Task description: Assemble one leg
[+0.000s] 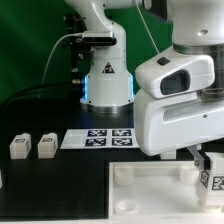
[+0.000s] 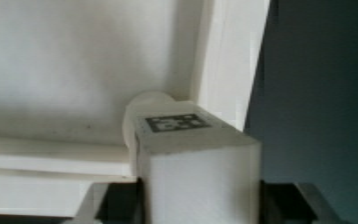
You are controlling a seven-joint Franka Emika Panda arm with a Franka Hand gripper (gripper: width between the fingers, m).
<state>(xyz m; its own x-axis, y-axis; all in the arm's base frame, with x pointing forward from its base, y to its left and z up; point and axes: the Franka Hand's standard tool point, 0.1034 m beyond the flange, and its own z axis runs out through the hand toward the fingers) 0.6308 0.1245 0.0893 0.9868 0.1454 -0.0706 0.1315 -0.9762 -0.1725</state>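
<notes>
My gripper (image 1: pixel 207 166) is shut on a leg (image 1: pixel 213 182), a small white block with a black-and-white tag, at the exterior view's right. It holds the leg upright over the right end of the large white plate (image 1: pixel 150 188). In the wrist view the leg (image 2: pixel 197 160) fills the gap between the two dark fingers (image 2: pixel 119 202), and its tagged end lies against the plate's raised rim (image 2: pixel 220 60). I cannot tell whether it is seated in a socket. Two more legs (image 1: pixel 19 147) (image 1: pixel 47 146) lie on the black table at the exterior view's left.
The marker board (image 1: pixel 100 138) lies flat on the table behind the plate. The arm's base (image 1: pixel 106 85) stands behind it, with cables trailing to the exterior view's left. A green wall closes the back.
</notes>
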